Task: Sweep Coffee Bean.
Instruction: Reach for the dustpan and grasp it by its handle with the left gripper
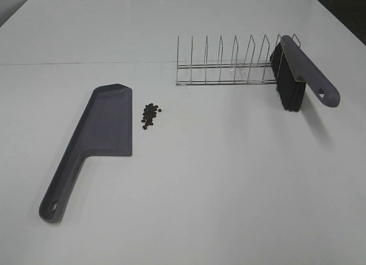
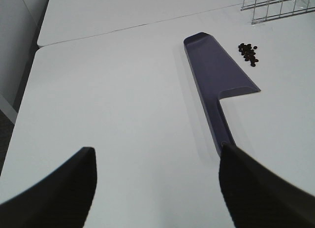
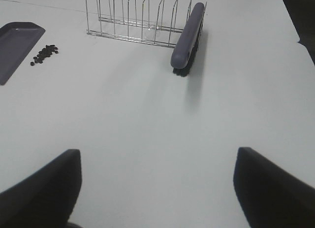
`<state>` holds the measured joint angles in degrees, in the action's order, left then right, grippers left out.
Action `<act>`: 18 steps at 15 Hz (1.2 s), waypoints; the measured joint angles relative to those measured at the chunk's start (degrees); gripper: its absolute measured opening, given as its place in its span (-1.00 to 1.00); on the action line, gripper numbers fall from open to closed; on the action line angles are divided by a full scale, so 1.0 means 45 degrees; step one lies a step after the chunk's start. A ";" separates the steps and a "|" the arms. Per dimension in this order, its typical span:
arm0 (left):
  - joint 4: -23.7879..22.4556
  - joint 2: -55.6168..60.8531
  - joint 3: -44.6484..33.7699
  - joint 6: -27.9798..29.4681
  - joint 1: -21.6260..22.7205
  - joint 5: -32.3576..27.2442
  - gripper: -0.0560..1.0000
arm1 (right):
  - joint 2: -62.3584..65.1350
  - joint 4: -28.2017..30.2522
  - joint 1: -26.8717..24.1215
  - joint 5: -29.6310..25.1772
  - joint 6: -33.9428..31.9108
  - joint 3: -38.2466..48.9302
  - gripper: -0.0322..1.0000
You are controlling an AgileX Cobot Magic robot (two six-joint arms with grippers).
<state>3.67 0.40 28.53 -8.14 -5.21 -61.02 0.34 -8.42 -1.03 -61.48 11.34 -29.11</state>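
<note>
- Left tool [image 2: 156,154]: fingers spread wide, nothing between them, touching nothing. It hovers above bare bench [image 1: 229,185].
- In the left wrist view, the near end of the dustpan [image 1: 100,130] handle runs behind one left finger [image 2: 256,188]. Can't tell from that view how far apart they are.
- Right tool [image 3: 157,154]: also spread wide, empty, no contact. It hovers over open bench, well apart from everything.
- Coffee beans [image 1: 150,115]: one tight cluster of small dark beans on the bench, left of centre in the high view. A couple of strays sit at the cluster's edge.
- The beans lie just beside the right side of the dustpan's blade, with a narrow gap and no contact. None are on the pan.
- Dustpan: grey-purple and lying flat. The blade points to the far side and the handle angles back toward the near left. There is a hang hole at the handle end.
- Wire rack [image 1: 229,62]: on the far side of the bench, right of the beans and apart from them.
- Brush [image 1: 297,70]: at the rack's right end, tilted against the end wires. The black bristles face down and the handle sticks out toward the right. Can't tell whether it sits in a slot or only leans.
- Both tools are well away from the beans and the brush.
</note>
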 joint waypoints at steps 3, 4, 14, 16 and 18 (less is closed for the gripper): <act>0.0000 0.0000 0.0000 0.0000 0.0000 0.0000 0.34 | 0.0000 0.0000 0.0000 0.0000 0.0000 0.0000 0.43; 0.0000 0.0000 0.0000 0.0000 0.0000 0.0000 0.34 | 0.0000 0.0000 0.0000 0.0000 0.0000 0.0000 0.43; 0.0000 0.0000 0.0000 0.0000 0.0000 0.0000 0.34 | 0.0000 0.0000 0.0000 0.0000 0.0000 0.0000 0.43; 0.0000 0.0000 0.0000 0.0000 0.0000 0.0000 0.34 | 0.0000 0.0000 0.0000 0.0000 0.0000 0.0000 0.43; 0.0000 0.0000 0.0000 0.0000 0.0000 0.0000 0.34 | 0.0000 0.0000 0.0000 0.0000 0.0000 0.0000 0.43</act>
<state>3.67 0.40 28.53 -8.14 -5.21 -61.02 0.34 -8.42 -1.03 -61.48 11.34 -29.11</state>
